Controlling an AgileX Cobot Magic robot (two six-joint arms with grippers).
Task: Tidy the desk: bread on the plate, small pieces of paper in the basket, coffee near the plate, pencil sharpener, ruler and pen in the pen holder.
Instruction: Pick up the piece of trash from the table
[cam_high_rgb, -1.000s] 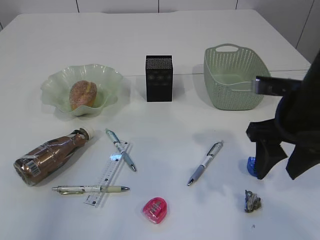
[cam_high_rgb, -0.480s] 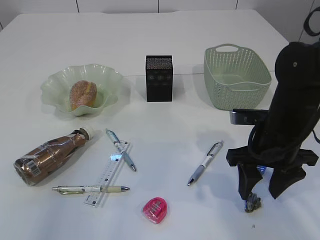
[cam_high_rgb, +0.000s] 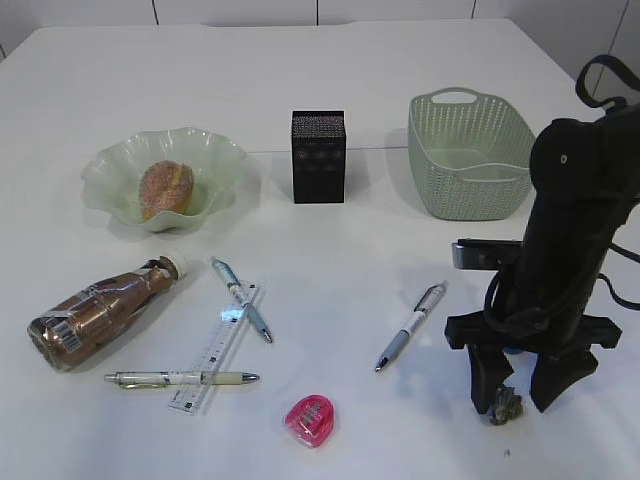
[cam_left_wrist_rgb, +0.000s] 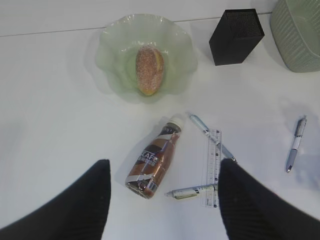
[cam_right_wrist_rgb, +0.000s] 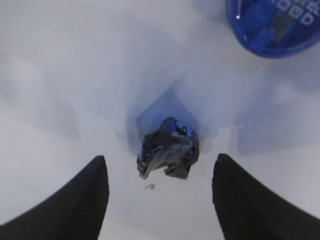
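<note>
1. Crumpled paper scrap (cam_right_wrist_rgb: 167, 149): a small grey wad with blue print, lying on the desk (cam_high_rgb: 330, 70) at the front right, just beside the blue pencil sharpener (cam_right_wrist_rgb: 272, 25).
2. Right gripper (cam_high_rgb: 510, 385): its jaws stand apart, one on each side of the wad, holding nothing.
3. Handling, as a judgement: the wad looks very light, soft and compressible; a squeeze across its middle should hold it, though it may skid on the smooth surface.
4. Destination: the basket (cam_high_rgb: 470, 195), behind the right arm.
5. Left gripper (cam_left_wrist_rgb: 162, 200): raised above the coffee (cam_left_wrist_rgb: 154, 162), jaws apart and empty.
</note>
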